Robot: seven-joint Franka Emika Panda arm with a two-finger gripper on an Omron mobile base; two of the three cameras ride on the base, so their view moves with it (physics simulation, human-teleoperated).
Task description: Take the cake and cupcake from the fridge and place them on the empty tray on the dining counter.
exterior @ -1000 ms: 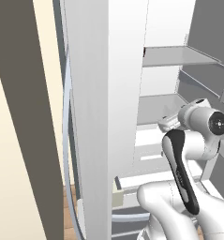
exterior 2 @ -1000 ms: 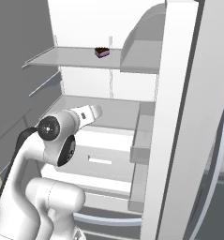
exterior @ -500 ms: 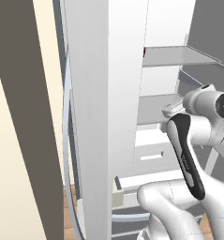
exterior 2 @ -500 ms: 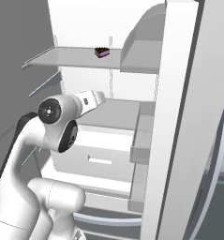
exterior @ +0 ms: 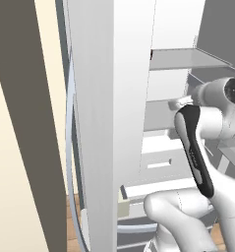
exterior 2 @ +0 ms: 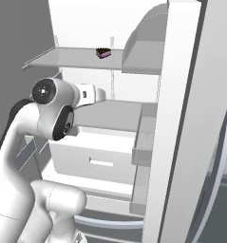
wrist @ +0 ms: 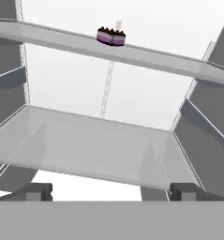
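The fridge (exterior 2: 181, 118) stands open in front of me, its white inside showing. A small pink-and-white cake (exterior 2: 103, 53) with a dark top lies on the upper glass shelf (exterior 2: 72, 58). In the hand view the cake (wrist: 111, 36) is high up on that shelf (wrist: 169, 63), well above and beyond my gripper (wrist: 111, 192). The gripper is open and empty, its fingertips (wrist: 38, 191) far apart, level with the middle shelf (wrist: 94, 150). My hand (exterior 2: 92, 93) is in front of that shelf. The cupcake, tray and dining counter are out of view.
The open fridge door (exterior: 104, 98) rises close on my left, and the other door (exterior 2: 200, 95) with its bins (exterior 2: 142, 152) on my right. A white drawer (exterior 2: 98, 159) sits below the middle shelf. A curved bin (exterior 2: 146, 40) stands on the right door.
The arm has risen and its hand has drawn back a little, going up from drawer height to the level of the middle shelf. The jaws stayed open.
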